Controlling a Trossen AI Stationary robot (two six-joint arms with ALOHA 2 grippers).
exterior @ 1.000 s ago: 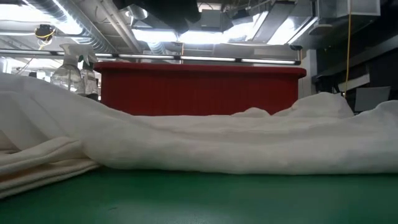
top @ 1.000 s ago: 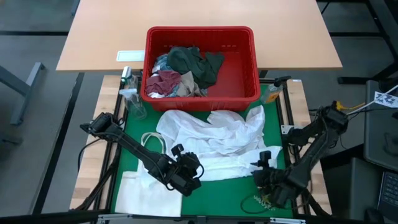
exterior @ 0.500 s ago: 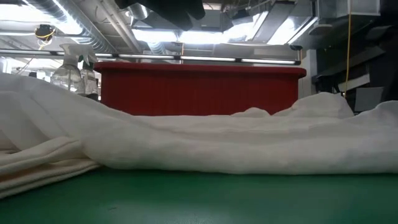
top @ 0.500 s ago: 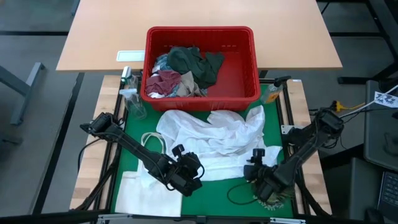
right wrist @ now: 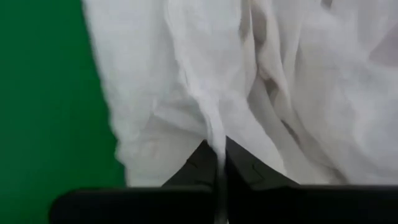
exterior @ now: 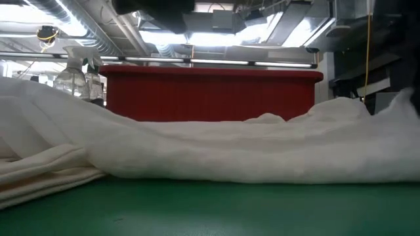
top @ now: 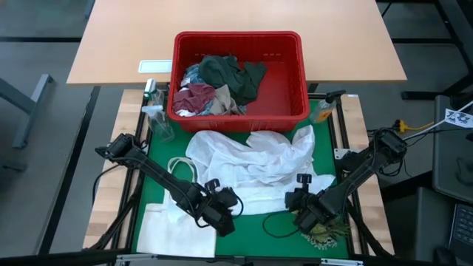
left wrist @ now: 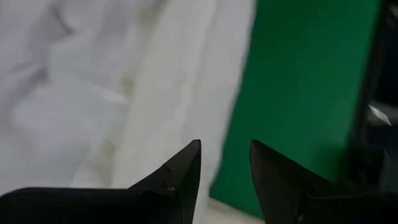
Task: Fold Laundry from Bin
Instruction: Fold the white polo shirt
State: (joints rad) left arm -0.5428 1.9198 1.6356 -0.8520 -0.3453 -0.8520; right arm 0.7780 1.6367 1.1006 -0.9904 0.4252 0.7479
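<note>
A white garment (top: 251, 162) lies spread and rumpled on the green mat (top: 151, 199), in front of the red bin (top: 236, 35). The bin holds several other laundry pieces (top: 222, 81). In the low view the white garment (exterior: 210, 151) fills the foreground, with the bin (exterior: 210, 95) behind it. My right gripper (top: 293, 201) is shut on the garment near its near right edge. My left gripper (top: 228, 202) stands open over the garment's near edge, with nothing between its fingers (left wrist: 186, 165). My right gripper pinches a raised fold of the white garment (right wrist: 216, 127) between its two shut fingers, close to the cloth's near edge. The fingers come steeply from above. The rest of the garment lies slack on the mat.
A flat white tote bag (top: 166, 229) lies at the mat's near left, its handles (top: 179, 166) toward the garment. Spray bottles (top: 155, 111) stand left of the bin. A dark cable loop (top: 277, 225) sticks out from my right gripper. Bare mat shows at near centre.
My right gripper has moved toward the table's left, along the near side of the mat, onto the white garment's near edge. My left gripper has turned a little in place. The garment's right part is raised higher than before.
</note>
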